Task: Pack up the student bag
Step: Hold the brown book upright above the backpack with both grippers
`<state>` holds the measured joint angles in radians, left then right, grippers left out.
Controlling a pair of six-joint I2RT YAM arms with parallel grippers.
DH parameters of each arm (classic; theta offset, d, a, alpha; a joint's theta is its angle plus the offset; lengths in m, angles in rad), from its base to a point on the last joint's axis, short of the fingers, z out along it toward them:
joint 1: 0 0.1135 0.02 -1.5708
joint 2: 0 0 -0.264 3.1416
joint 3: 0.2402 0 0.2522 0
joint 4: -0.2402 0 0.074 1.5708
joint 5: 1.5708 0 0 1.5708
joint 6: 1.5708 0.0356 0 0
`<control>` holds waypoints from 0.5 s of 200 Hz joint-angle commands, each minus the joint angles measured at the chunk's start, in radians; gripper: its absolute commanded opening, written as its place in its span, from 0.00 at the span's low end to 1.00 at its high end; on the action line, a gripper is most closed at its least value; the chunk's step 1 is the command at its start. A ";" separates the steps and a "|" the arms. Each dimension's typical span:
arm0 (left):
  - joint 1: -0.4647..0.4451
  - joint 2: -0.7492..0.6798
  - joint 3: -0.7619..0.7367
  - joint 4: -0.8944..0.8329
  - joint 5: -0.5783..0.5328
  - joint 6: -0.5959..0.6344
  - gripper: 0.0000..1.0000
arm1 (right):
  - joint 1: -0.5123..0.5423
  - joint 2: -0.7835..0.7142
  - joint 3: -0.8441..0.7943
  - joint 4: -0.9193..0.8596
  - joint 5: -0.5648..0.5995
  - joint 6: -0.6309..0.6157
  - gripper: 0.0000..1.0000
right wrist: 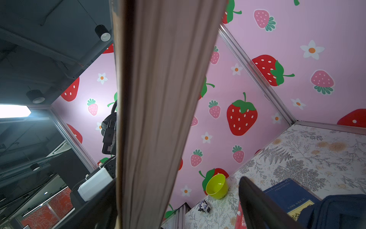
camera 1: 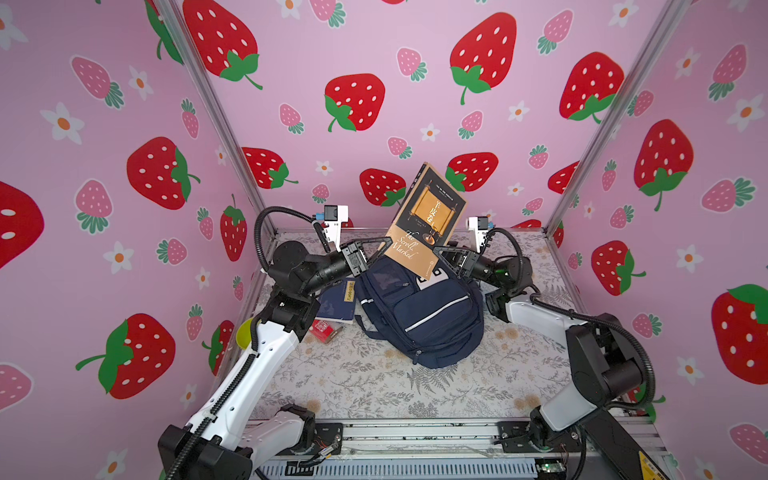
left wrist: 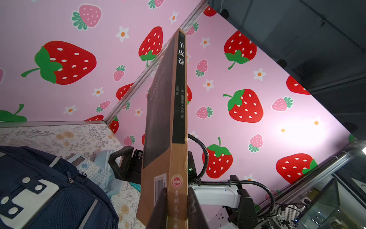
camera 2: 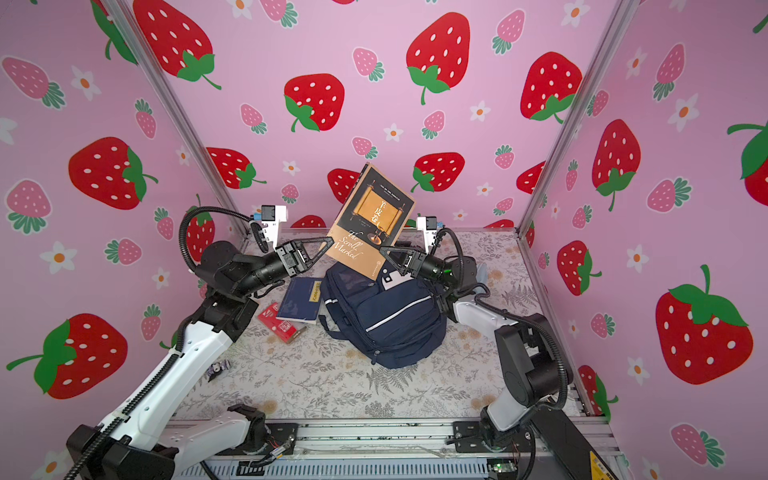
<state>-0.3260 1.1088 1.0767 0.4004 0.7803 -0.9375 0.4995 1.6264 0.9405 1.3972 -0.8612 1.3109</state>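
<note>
- While the left gripper (camera 1: 386, 242) pinches the tilted book (camera 1: 424, 216), the right gripper (camera 1: 437, 250) stands open around its page edge.
- The student bag (camera 1: 428, 320) lies directly beneath.

Book (camera 1: 424, 220) in left pincer (camera 1: 388, 241): tan cover band beside pincer tips reads "The Scroll Marked" in script; 羊皮卷 on scroll picture farther from pincer. Spine (left wrist: 180, 79): 羊皮卷, white on black. Blue book (camera 1: 337, 301) on bench (camera 1: 374, 382) under left pincer: yellow label, unreadable.
</note>
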 commanded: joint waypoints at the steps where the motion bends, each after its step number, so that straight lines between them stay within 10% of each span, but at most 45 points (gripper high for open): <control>1: -0.015 -0.014 -0.009 0.182 0.001 -0.054 0.00 | -0.007 -0.007 0.048 0.124 -0.025 0.052 0.91; 48: -0.016 0.006 -0.079 0.288 -0.024 -0.118 0.00 | -0.007 -0.012 0.055 0.192 -0.016 0.105 0.72; 100: -0.016 0.003 -0.108 0.246 -0.035 -0.078 0.00 | -0.008 -0.060 0.027 0.158 -0.005 0.097 0.17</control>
<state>-0.3386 1.1378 0.9703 0.5430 0.7574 -1.0256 0.4946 1.6207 0.9699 1.4593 -0.8684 1.3968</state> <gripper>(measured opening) 0.171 0.266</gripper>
